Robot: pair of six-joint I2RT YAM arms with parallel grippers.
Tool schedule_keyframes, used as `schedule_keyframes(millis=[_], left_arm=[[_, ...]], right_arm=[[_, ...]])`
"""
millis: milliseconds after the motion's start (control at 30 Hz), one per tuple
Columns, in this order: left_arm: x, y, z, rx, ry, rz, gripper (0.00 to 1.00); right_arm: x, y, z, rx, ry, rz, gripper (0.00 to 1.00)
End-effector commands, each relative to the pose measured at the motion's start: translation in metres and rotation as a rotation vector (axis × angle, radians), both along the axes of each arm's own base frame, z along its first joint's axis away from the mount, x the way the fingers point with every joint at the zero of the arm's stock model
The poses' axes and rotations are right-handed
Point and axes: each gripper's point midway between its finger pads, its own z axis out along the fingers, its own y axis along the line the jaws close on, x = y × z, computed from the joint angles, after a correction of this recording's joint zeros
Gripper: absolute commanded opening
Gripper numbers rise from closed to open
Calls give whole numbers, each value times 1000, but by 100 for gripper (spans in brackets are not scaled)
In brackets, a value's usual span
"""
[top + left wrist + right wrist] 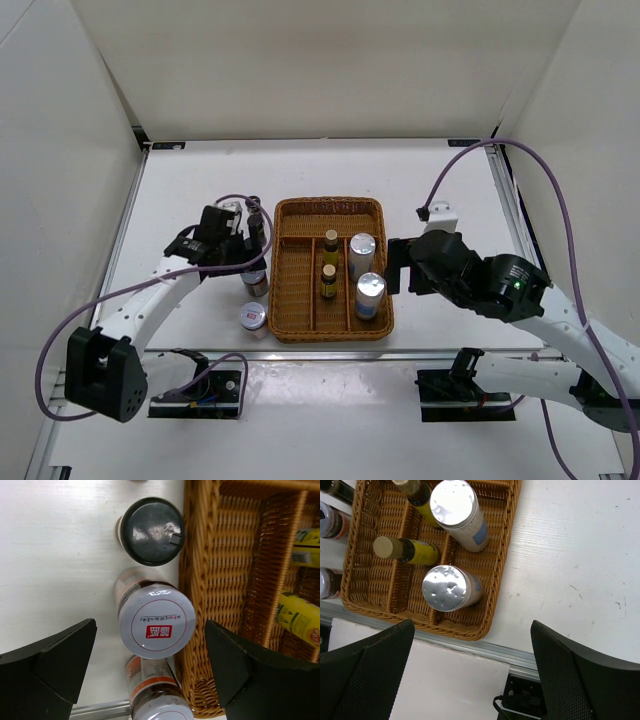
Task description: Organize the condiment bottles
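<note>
At btm edge, L wrist view, lower jar [159,697] half cut off.

White table [200,190] carrying a divided wicker tray [330,203] at its centre.
Off the tray's left wall, from 10 down to 8 o'clock, four things stand upright on the bare tabletop: two dark-capped bottles [151,530], a silver-lidded jar [156,625] and a nearer jar [253,316] (all in one row, just beside the wicker).

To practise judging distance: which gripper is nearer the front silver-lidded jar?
Left. The left gripper hangs just behind the jar; the right gripper is across the tray, beside its right wall.
</note>
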Motion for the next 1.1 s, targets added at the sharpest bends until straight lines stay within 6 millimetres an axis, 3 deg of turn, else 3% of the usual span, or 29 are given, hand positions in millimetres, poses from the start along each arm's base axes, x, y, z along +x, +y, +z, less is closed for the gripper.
schedule_keyframes(millis=[0,33,233,333,533,567,633,767,900,1067], left_arm=[[4,-5,3,-6,8,-13,100],[3,-7,-1,-2,20,-22,100],[9,-10,-14,20,73,-43,78],[11,-12,-6,16,57,-38,69],[15,-12,54,45,-58,-21,60],[15,-15,76,40,-94,-28,59],[15,-18,96,32,-130,-35,57],[15,-44,141,-56,-203,-88,52],[14,-74,142,-63,-198,-159,52],[25,-105,116,-14,-147,-192,50]], right_arm=[[0,-3,3,8,-9,-14,100],[0,-3,3,8,-9,-14,100],[0,-8,0,-4,-11,-22,100],[-3,-12,2,-5,-11,-22,100],[-4,-23,6,-1,-31,-47,100],[-5,-26,7,-1,-31,-47,100],[-6,-30,7,-5,-38,-54,100],[-8,-33,4,-7,-31,-61,100],[-8,-36,0,-21,-25,-73,100],[-9,-37,-1,-23,-18,-79,100]])
